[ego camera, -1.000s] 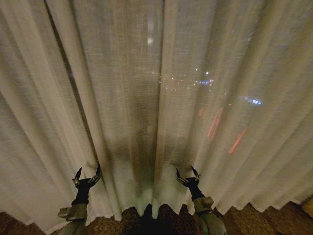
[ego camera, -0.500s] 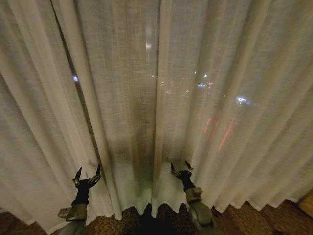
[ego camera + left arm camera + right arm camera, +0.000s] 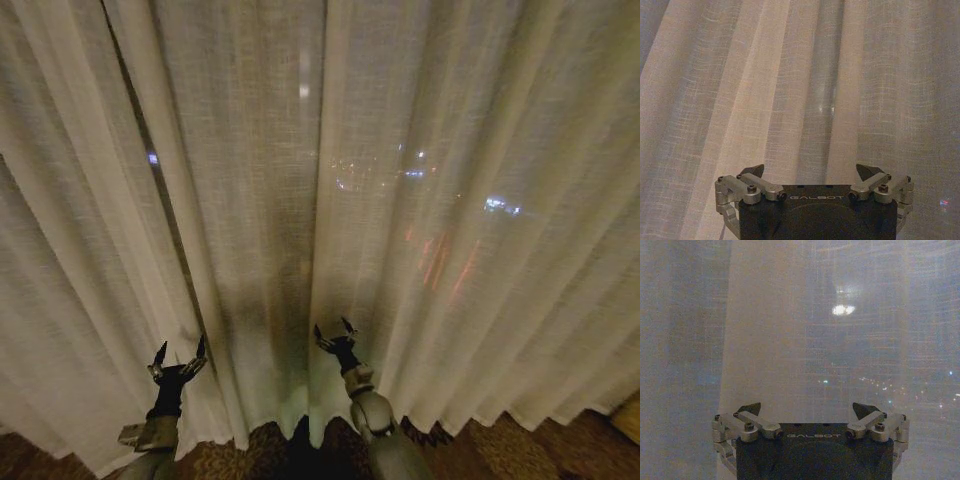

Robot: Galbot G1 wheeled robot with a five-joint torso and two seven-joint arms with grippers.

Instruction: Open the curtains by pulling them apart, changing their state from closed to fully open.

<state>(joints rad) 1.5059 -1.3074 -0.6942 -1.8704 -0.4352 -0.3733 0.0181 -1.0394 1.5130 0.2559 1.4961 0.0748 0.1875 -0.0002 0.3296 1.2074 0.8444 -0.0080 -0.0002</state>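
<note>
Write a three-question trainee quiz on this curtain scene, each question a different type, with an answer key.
1. True or false: the curtains are already pulled fully apart.
2. Multiple choice: which gripper is nearer the middle seam where the panels meet? A) left gripper B) right gripper C) both equally
3. Fill in: the jaws of both grippers are ____.

Key
1. False: the sheer panels hang closed across the window, city lights glowing through them.
2. B: the right gripper is raised close to the seam; the left gripper sits lower down, by a fold in the left panel.
3. Open: both wrist views show the jaws spread, holding no fabric.
</note>
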